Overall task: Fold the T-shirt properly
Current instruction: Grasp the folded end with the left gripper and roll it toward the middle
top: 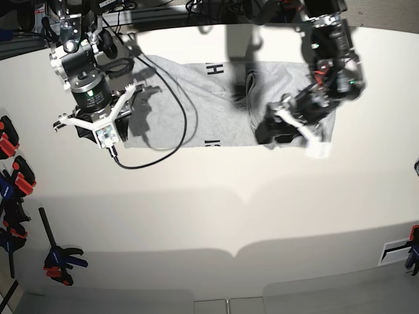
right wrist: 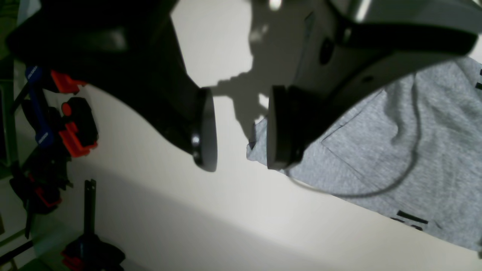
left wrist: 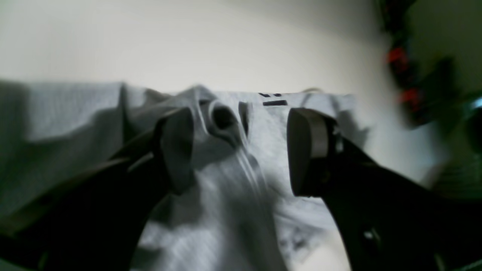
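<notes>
Meanwhile, both grippers' fingers (left wrist: 177, 150) gape apart, gripping nothing, over the limp T-shirt (top: 196, 104) at upper frame, best pinched at its corners.

The T-shirt (top: 196, 104) is light heather-grey and lies spread flat across the far part of the white bench (top: 216, 216), already folded into a wide band. Black block letters peek out at its far edge and near edge (only fragments show). Its middle is bunched into rumpled folds, and one end is creased.
</notes>
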{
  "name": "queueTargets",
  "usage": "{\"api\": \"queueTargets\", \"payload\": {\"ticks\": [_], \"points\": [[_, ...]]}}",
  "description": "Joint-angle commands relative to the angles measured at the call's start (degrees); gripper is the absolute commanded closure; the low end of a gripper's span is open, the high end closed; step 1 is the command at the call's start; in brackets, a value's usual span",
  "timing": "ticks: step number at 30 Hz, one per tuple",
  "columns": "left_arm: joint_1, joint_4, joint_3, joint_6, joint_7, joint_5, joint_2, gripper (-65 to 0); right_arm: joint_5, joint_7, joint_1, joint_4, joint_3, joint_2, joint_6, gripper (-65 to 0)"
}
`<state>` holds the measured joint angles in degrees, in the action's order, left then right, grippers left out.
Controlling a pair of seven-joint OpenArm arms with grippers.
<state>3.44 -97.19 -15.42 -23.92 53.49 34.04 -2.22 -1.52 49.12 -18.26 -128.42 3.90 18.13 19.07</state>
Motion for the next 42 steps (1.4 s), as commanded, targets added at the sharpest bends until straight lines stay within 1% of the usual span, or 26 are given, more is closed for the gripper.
{"api": "queueTargets", "payload": {"ticks": [1, 2, 3, 5, 7, 9, 11, 13, 14, 16, 19, 20, 22, 23, 25, 26, 27, 28, 29, 31, 34, 36, 40, 42], "points": [[-0.8, 0.5, 0.8, 2.9, -3.5, -2.8, -0.4, -36.1, -0.1, -1.0, 0.3, -1.2, 0.3, 0.5, 0.0, -21.2], [-1.0, 1.8, 1.9, 5.8, -5.0, -4.8, -0.4, -36.1, -0.1, -0.8, 0.3, -1.2, 0.3, 0.5, 0.0, -21.2], [-1.1, 2.9, 2.9, 6.7, -5.2, -5.2, -0.4, -36.1, -0.1, -0.6, 0.3, -1.2, 0.3, 0.5, 0.0, -21.2], [-1.0, 4.4, 4.8, 6.6, -4.9, -3.2, -0.3, -36.1, -0.1, -0.1, 0.3, -1.2, 0.3, 0.4, 0.0, -21.2], [-1.1, 4.7, 7.0, 5.4, -4.5, 0.0, -0.3, -36.1, -0.1, 0.2, 0.3, -1.2, 0.3, 0.5, 0.0, -21.2], [-1.3, 4.7, 9.3, 2.6, -3.5, 4.3, -0.3, -36.1, -0.2, 0.6, 0.3, -1.2, 0.3, 0.5, 0.0, -21.8], [-1.9, 4.7, 11.7, 0.0, -1.6, 8.0, -0.4, -36.1, -0.4, 2.6, 0.3, -1.2, 0.3, 0.5, 0.8, -27.5], [-2.7, 4.7, 13.6, -0.4, 0.0, 10.3, -0.3, -36.1, -1.4, 5.7, 0.3, -1.2, 0.3, 0.4, 0.9, -33.4], [-3.1, 4.7, 14.2, -0.4, 0.5, 11.0, -0.4, -36.1, -1.9, 6.8, 0.3, -1.2, 0.3, 0.4, 0.9, -34.7], [-3.8, 4.7, 14.7, -0.4, 1.9, 11.3, -0.3, -36.1, -1.9, 7.8, 0.3, -1.2, 0.3, 0.4, 0.8, -34.7], [-4.8, 4.6, 14.7, -0.4, 2.9, 10.9, -0.7, -36.1, -1.9, 10.1, 0.3, -0.9, 0.5, 0.4, -1.7, -34.7], [-5.0, 4.5, 14.7, -0.4, 2.9, 10.8, -0.9, -36.1, -1.9, 10.1, 0.3, -0.1, 1.1, 0.4, -2.8, -34.7], [-5.5, 4.5, 14.7, -0.6, 3.1, 10.8, -1.7, -36.1, -3.8, 10.0, 0.3, 2.5, 3.7, 0.4, -7.9, -34.7], [-5.6, 4.5, 14.7, -0.6, 3.2, 10.7, -2.1, -36.1, -6.8, 10.0, 0.3, 4.0, 5.7, 0.4, -9.6, -34.7], [-5.7, 4.5, 14.7, -0.5, 3.3, 10.4, -2.9, -36.1, -16.3, 9.2, 0.2, 6.7, 10.8, 0.4, -9.8, -34.4], [-5.6, 4.5, 14.7, -0.5, 3.5, 10.4, -3.3, -36.1, -21.7, 8.5, 0.1, 7.8, 13.3, 0.4, -8.6, -34.4], [-5.5, 4.5, 14.7, -0.5, 3.5, 10.4, -3.5, -36.1, -26.4, 8.1, 0.2, 8.9, 15.5, 0.2, -6.1, -34.4], [-5.5, 4.5, 14.7, -0.5, 3.5, 10.4, -3.6, -36.1, -29.6, 7.9, 0.3, 9.9, 17.5, -0.2, -3.6, -34.4], [-5.5, 4.5, 14.7, -0.5, 3.5, 10.4, -3.7, -36.1, -32.2, 8.0, 0.5, 10.9, 19.1, -0.7, -1.8, -34.4], [-5.5, 4.5, 14.7, -0.5, 3.5, 10.4, -3.8, -36.1, -35.8, 8.8, 0.5, 13.2, 21.0, -1.9, 0.7, -34.5], [-5.5, 4.5, 14.7, -0.6, 3.5, 10.4, -3.8, -36.1, -38.5, 8.3, 0.5, 18.8, 21.6, -3.1, 2.8, -34.5], [-5.5, 4.5, 14.7, -0.6, 3.5, 10.4, -3.8, -36.1, -40.9, 7.6, 0.5, 23.3, 21.5, -3.2, 4.3, -34.5], [-5.5, 4.5, 14.7, -0.5, 3.7, 10.4, -3.9, -36.1, -40.4, 7.2, 1.7, 30.4, 21.5, -3.2, 6.1, -34.5], [-5.5, 4.5, 14.7, -0.5, 4.0, 10.4, -3.9, -36.1, -40.5, 6.6, 2.4, 33.3, 21.5, -3.6, 7.5, -34.5]]}}
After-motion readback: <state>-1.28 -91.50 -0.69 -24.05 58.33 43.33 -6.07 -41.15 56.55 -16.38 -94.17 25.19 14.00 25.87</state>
